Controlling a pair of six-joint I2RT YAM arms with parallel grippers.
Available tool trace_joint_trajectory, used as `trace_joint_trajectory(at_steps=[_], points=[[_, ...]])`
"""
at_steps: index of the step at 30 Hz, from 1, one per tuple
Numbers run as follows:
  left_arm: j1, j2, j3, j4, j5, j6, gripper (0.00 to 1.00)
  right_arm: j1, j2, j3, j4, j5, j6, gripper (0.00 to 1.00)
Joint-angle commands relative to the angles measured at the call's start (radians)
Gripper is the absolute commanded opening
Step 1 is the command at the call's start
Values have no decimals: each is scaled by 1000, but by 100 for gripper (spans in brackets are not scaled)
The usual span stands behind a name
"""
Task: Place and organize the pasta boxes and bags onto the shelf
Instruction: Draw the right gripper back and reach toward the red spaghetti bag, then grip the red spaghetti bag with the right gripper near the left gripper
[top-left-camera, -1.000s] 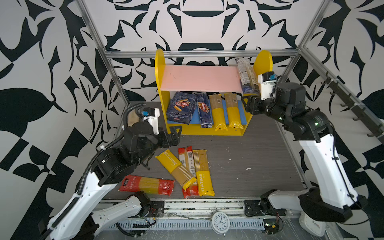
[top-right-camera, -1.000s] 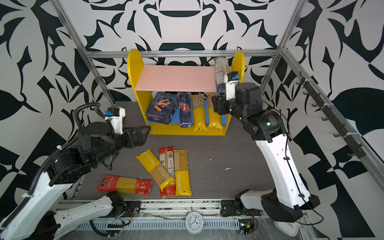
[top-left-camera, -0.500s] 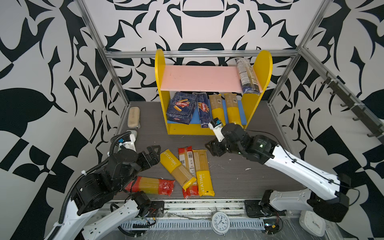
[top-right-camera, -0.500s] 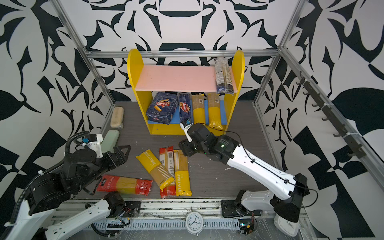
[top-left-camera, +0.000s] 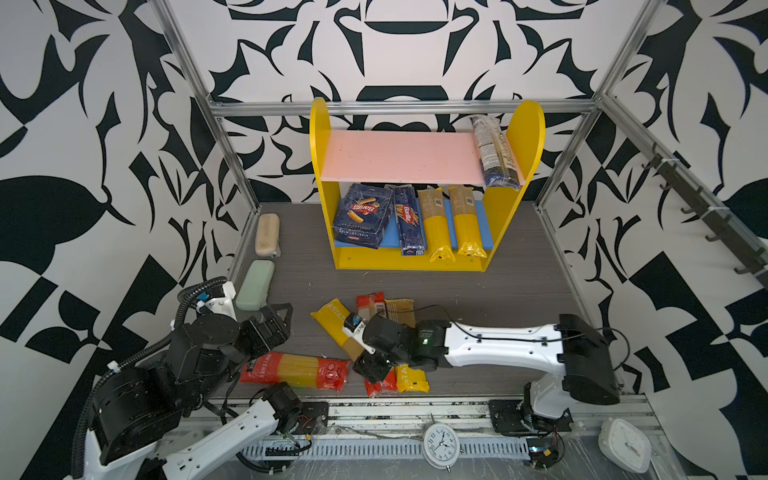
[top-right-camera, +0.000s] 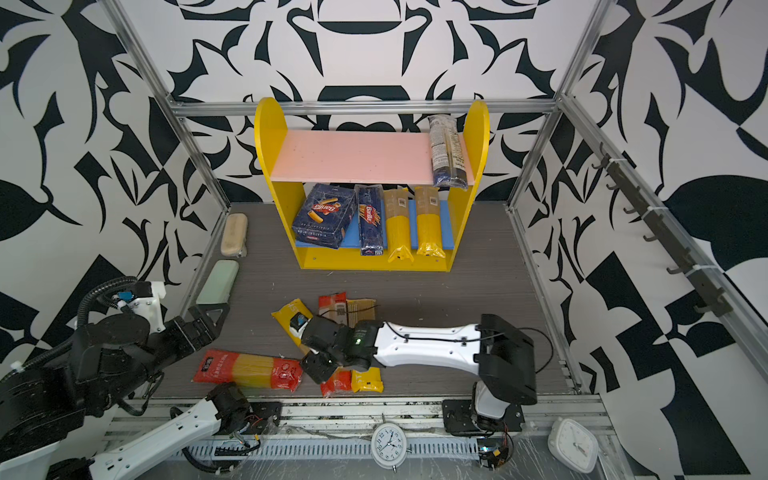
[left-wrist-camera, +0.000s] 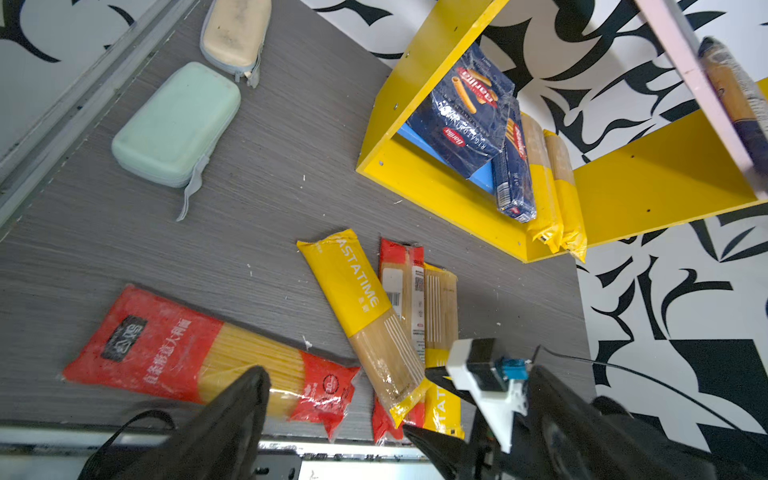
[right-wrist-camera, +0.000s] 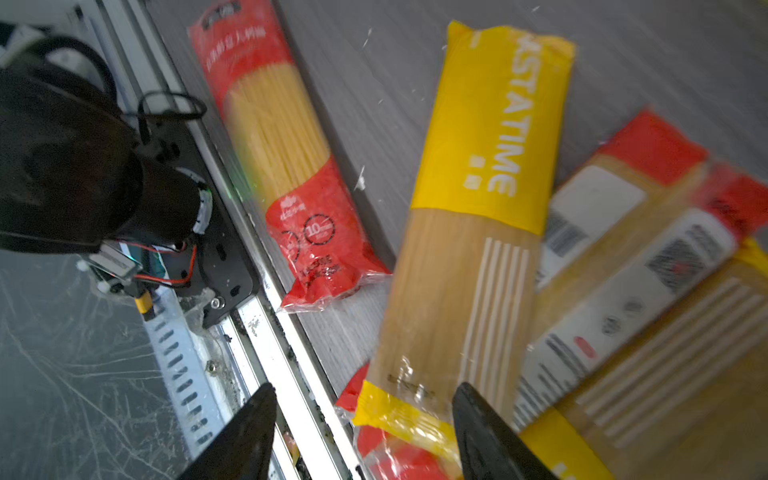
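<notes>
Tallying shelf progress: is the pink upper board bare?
No, a dark blue-ended bag lies on the pink upper board at its right end.

Shelf (top-left-camera: 528, 137) holds both boxes (top-left-camera: 363, 216), three bags (top-left-camera: 436, 224); four lie outside.

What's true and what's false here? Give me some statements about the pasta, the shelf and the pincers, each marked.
1. A dark blue bag lies on the pink upper board. True.
2. Both Barilla boxes lie on that pink board. False: the wide box and the narrow box sit on the blue lower board.
3. The left pincer grips a bag. False: the left pincer is open and empty.
4. The right pincer stands open over one end of the PASTATIME bag. True.
</notes>
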Motion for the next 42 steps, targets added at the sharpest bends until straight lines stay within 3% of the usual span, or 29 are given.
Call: trace_joint_trajectory(at_steps=[1,17,30,42], points=[[-3,-13,-2,-111,11,-39,99,15,16,73,70,-11,-37,70],[-3,7,0,-99,9,-20,99,38,264,281,21,-69,-151,71],[-2,-14,-20,-79,-15,-15,99,38,384,382,-29,-121,-211,72],[-3,-29,-33,-69,-29,-10,99,33,508,489,-115,-92,-285,73]])
